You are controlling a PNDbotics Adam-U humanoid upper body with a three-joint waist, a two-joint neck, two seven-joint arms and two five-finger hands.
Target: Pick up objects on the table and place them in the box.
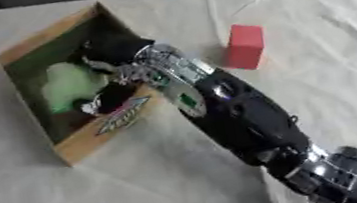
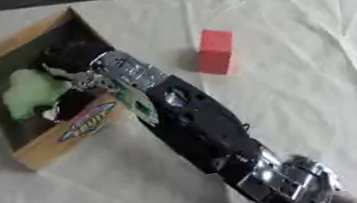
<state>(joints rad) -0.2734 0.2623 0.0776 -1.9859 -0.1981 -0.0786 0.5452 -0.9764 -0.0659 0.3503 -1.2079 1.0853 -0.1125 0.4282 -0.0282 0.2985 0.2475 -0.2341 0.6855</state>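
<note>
rt hand [image 1: 112, 50] inside open cardboard box [image 1: 90, 139], fingers visible, open | small red cube block [image 1: 244, 47] on worktop, right of hand, just right of forearm | rt arm nearest

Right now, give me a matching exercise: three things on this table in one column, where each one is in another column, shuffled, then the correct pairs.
Things:
1. red block
2. pale green object
3. right hand

Places:
A. reaching in over the box
B. lying inside the box
C. standing on the white cloth, right of the box

Pairs: 1-C, 2-B, 3-A
</note>
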